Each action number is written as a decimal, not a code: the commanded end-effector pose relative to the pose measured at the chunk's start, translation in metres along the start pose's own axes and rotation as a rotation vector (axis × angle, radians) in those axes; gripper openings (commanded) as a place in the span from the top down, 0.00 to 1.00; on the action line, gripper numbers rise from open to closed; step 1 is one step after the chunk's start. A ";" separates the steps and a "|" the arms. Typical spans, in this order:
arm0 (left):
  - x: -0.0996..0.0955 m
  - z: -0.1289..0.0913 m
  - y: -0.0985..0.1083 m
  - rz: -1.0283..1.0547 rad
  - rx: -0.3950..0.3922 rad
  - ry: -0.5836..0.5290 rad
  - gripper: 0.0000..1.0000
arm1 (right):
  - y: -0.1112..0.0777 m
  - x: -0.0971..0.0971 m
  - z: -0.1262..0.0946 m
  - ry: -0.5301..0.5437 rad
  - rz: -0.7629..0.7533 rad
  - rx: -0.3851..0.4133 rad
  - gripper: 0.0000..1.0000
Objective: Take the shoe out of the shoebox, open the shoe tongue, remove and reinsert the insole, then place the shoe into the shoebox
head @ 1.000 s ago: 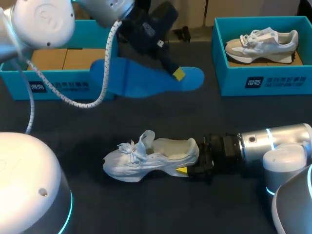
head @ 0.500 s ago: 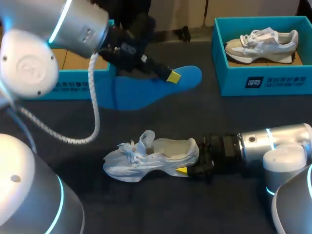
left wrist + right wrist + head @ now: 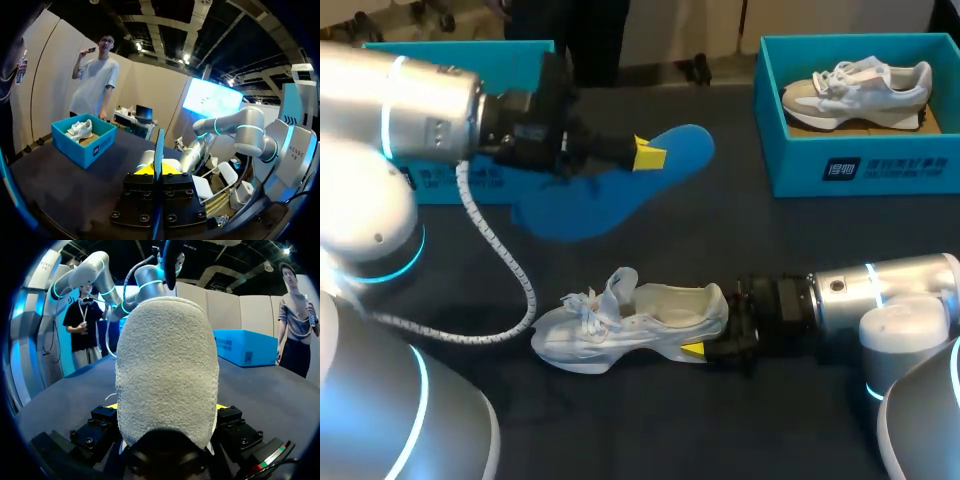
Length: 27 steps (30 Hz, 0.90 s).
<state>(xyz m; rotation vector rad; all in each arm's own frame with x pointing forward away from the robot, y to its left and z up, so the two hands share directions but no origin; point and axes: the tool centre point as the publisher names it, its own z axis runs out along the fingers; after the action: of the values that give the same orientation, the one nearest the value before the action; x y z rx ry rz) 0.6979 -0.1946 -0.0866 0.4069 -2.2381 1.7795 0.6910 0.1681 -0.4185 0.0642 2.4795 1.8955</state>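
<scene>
— What sits at the desk's left side?
— A teal shoebox (image 3: 440, 47) at the far left corner. The left arm comes in across it, and the left fingers (image 3: 648, 155) pinch a blue insole (image 3: 610, 190) from both sides. The insole is held off the desk (image 3: 770, 240), between the far edge and the middle, its wide end toward the left.
— And the shoe?
— The white shoe (image 3: 630, 322) lies on the desk near the middle, closer to the near edge. Its toe points left, the laces are loose and the tongue stands up.
— Is anything holding it?
— The right fingers (image 3: 693, 349) are clamped on its heel, one on each side. The right arm lies low over the desk, coming in from the right edge.
— Farther right?
— A second teal shoebox (image 3: 860, 165) at the far right corner, with a grey-and-white shoe (image 3: 855, 85) inside, well apart from the white shoe.
</scene>
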 end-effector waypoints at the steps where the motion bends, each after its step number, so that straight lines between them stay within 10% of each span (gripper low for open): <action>1: 0.023 -0.016 0.005 0.016 0.188 -0.017 1.00 | 0.000 0.001 0.002 -0.002 -0.001 0.003 1.00; 12: 0.057 -0.049 -0.013 0.052 0.199 0.017 1.00 | 0.000 0.001 0.002 -0.002 -0.001 0.003 1.00; 27: 0.050 -0.054 -0.026 0.109 0.138 -0.030 1.00 | 0.000 0.001 0.002 -0.002 -0.001 0.003 1.00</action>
<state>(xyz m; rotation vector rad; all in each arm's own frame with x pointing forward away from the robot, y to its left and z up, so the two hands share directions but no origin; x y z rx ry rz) 0.6571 -0.1476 -0.0340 0.3545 -2.2009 2.0134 0.6911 0.1682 -0.4186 0.0643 2.4795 1.8954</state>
